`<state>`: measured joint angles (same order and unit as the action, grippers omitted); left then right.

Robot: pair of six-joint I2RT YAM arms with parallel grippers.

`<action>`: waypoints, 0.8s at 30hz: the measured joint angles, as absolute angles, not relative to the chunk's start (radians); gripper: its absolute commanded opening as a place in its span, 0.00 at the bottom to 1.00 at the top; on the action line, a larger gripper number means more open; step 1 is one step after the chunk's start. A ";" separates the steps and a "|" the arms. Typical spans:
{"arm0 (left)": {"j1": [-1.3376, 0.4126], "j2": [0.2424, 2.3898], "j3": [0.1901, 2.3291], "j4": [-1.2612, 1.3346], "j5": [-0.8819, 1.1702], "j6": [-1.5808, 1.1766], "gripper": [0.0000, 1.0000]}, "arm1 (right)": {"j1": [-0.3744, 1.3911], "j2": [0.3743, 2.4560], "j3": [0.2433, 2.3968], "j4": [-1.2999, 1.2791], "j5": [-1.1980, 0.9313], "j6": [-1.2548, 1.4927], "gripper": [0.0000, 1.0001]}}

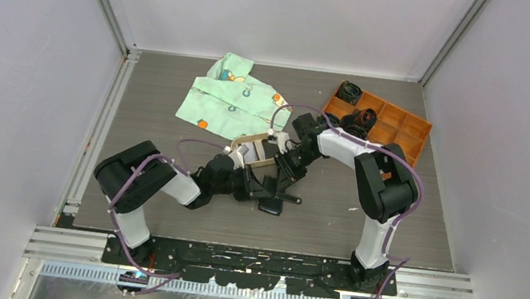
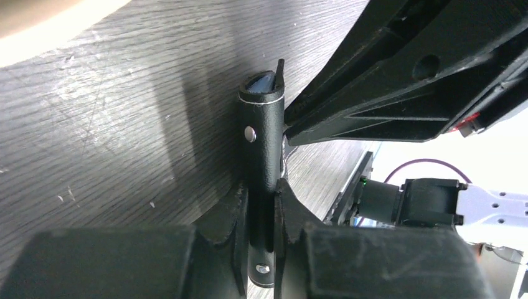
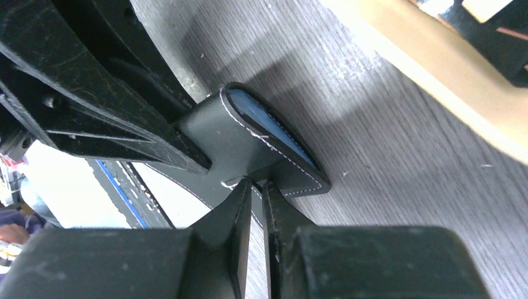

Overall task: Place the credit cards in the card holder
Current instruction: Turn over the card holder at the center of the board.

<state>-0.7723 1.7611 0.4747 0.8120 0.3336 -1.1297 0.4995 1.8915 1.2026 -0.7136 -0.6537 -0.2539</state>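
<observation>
Beside the tray (image 3: 436, 68), the left pincer (image 2: 260, 187) and right pincer (image 3: 254, 185) both pinched the card holder (image 3: 230, 128) ajar, but no card was visibly going in yet.

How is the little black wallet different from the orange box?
The wallet is black and small; the box is orange and bigger. The left gripper and right gripper pinch the wallet; no gripper holds the box. The box has open compartments; the wallet is folded. Both are over the same grey table.

left end effector (image 2: 260, 187): clamped | right end effector (image 3: 256, 184): clamped
</observation>
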 measured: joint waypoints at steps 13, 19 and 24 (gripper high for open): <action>-1.020 1.127 0.528 0.253 0.026 -0.456 0.00 | 0.277 1.430 1.165 -0.686 -0.767 -0.300 0.39; -1.216 0.990 0.530 0.205 -0.175 0.106 0.00 | 0.178 1.238 1.031 -0.503 -0.765 -0.225 0.99; -1.314 1.117 0.531 0.221 -0.298 0.504 0.00 | 0.118 1.243 0.914 -0.350 -0.822 -0.117 1.00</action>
